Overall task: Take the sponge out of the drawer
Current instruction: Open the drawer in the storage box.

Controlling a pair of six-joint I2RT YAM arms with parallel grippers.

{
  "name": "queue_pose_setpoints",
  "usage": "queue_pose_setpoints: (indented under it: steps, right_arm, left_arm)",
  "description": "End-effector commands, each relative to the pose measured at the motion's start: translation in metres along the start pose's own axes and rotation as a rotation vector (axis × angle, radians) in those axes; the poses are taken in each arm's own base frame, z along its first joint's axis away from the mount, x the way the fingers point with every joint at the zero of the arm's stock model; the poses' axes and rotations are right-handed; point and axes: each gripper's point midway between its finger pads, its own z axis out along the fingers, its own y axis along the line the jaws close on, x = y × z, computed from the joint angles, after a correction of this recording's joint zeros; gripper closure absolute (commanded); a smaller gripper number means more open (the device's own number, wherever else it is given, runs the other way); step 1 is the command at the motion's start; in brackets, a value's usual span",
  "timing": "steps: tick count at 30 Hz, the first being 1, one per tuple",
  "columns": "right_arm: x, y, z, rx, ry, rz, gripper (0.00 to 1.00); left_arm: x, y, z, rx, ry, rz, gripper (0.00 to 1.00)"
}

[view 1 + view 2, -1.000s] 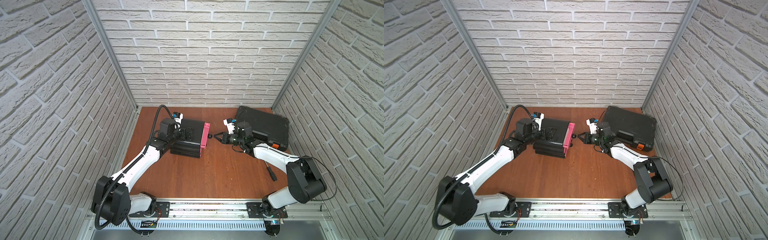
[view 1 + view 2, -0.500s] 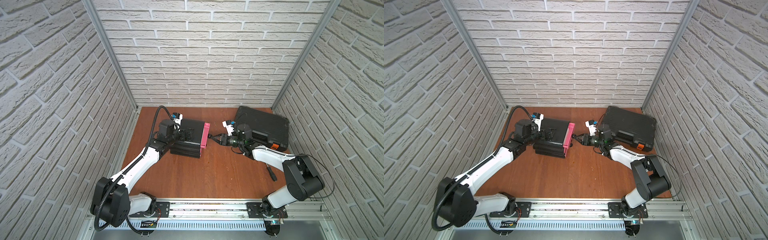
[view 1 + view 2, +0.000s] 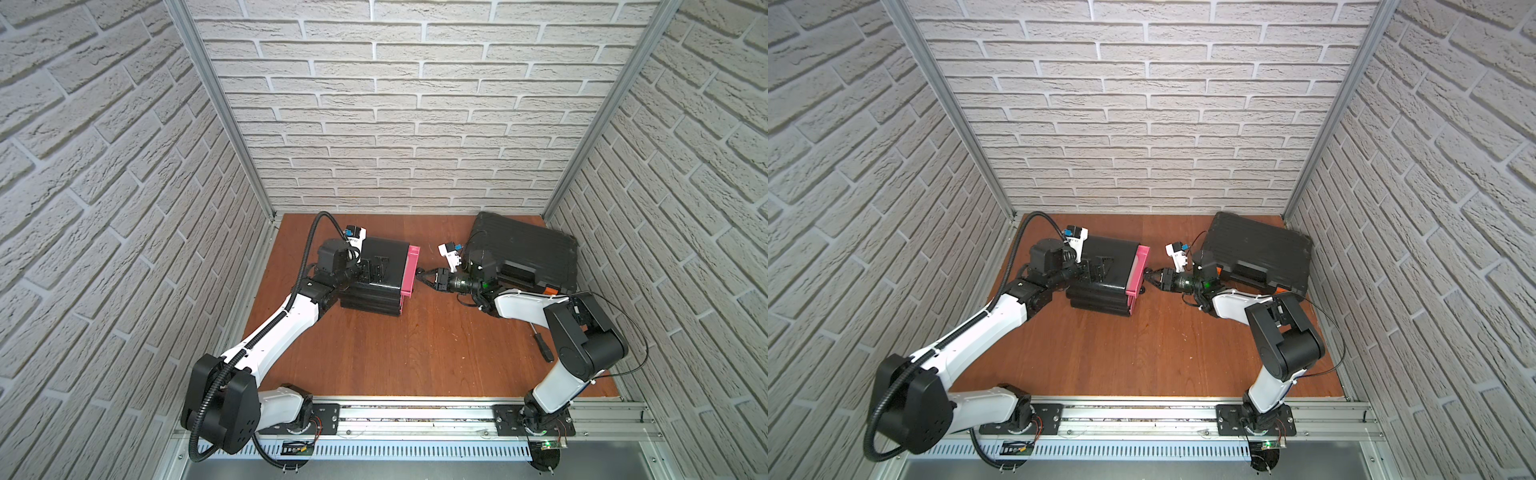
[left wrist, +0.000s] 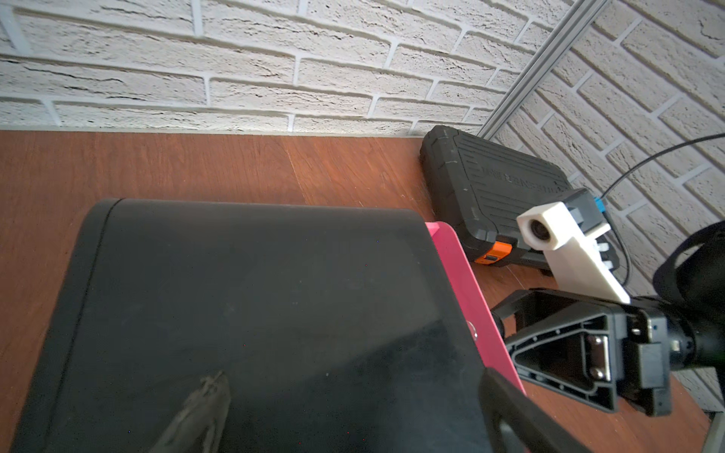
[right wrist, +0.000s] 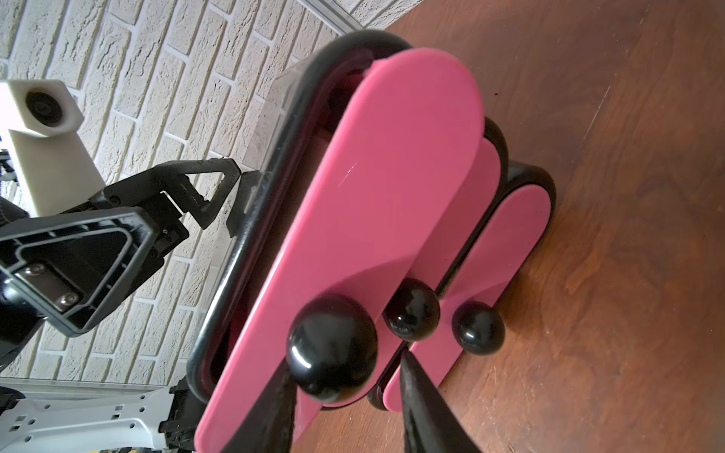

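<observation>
Once the right gripper (image 3: 423, 275) had reached left to the cabinet (image 4: 235, 294), its jaws stood apart astride the knob (image 5: 331, 349) of the top drawer (image 5: 392, 176) — not yet clamped. The left gripper (image 3: 374, 269), spread wide, rested on top. The sponge lay unseen — presumably inside, awaiting the pull.

Test enclosure seen from above. Three walls are clad in white, rough-faced brick with pale mortar joints: back wall (image 3: 395, 104) at 12 o'clock, left wall (image 3: 83, 187) at 9 o'clock, right wall (image 3: 685, 208) at 3 o'clock. Two bare aluminium uprights, left post (image 3: 220, 108) and right post (image 3: 602, 108), cover the wall joins at 11 and 1 o'clock. The floor is a reddish-brown wood-grain board (image 3: 395, 345) spanning the space between the walls. At 6 o'clock an aluminium rail (image 3: 415, 415) runs along its front edge, with a slotted grey strip (image 3: 415, 451) just beside it. Lighting is even and diffuse, and shadows are soft.
</observation>
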Motion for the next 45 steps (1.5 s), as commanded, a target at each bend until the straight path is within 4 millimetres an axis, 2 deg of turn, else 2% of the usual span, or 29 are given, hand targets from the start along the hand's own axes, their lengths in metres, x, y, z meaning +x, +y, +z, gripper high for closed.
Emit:
queue_pose_setpoints:
  steps: [1, 25, 27, 34, 45]
  right_arm:
    - [-0.015, 0.016, 0.005, -0.063, -0.034, -0.045, 0.58]
    - [-0.025, 0.023, 0.013, -0.137, -0.05, -0.052, 0.61]
    - [-0.026, 0.024, 0.014, -0.146, -0.052, -0.051, 0.64]
    - [-0.025, 0.019, 0.014, -0.129, -0.051, -0.05, 0.83]
    - [-0.019, 0.011, -0.005, -0.011, -0.05, -0.086, 0.86]
  left_arm:
    - [0.014, 0.004, 0.003, 0.005, 0.035, -0.022, 0.02]
    - [0.015, 0.001, 0.005, 0.026, 0.038, -0.024, 0.02]
    - [0.015, 0.001, 0.006, 0.027, 0.041, -0.024, 0.02]
    - [0.014, 0.001, 0.005, 0.023, 0.04, -0.024, 0.02]
    - [0.016, 0.009, 0.002, -0.012, 0.035, -0.026, 0.02]
